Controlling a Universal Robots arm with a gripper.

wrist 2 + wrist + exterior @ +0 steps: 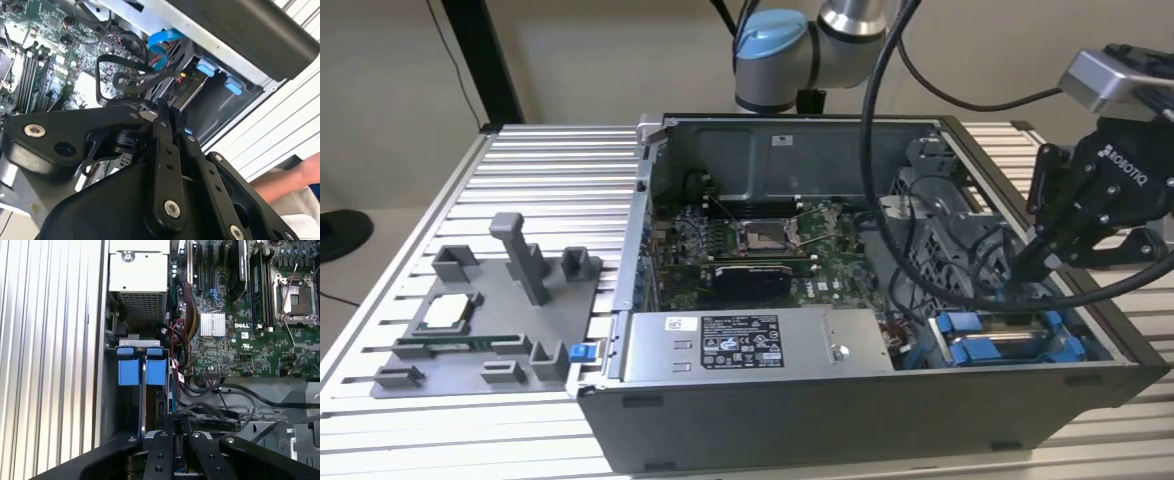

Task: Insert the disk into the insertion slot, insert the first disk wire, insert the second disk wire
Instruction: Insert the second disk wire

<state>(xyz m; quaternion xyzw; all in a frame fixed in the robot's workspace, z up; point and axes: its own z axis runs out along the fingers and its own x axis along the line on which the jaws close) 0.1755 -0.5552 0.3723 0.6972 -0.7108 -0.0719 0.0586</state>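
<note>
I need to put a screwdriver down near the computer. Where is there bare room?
The ribbed table is bare behind the grey fixture tray, left of the computer case in the exterior view. Around the gripper and blue drive bay, cables crowd it.

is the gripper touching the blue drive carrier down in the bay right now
Cannot tell. In the first wrist view the gripper sits beside the blue carrier, its tips hiding any contact or gap.
</note>
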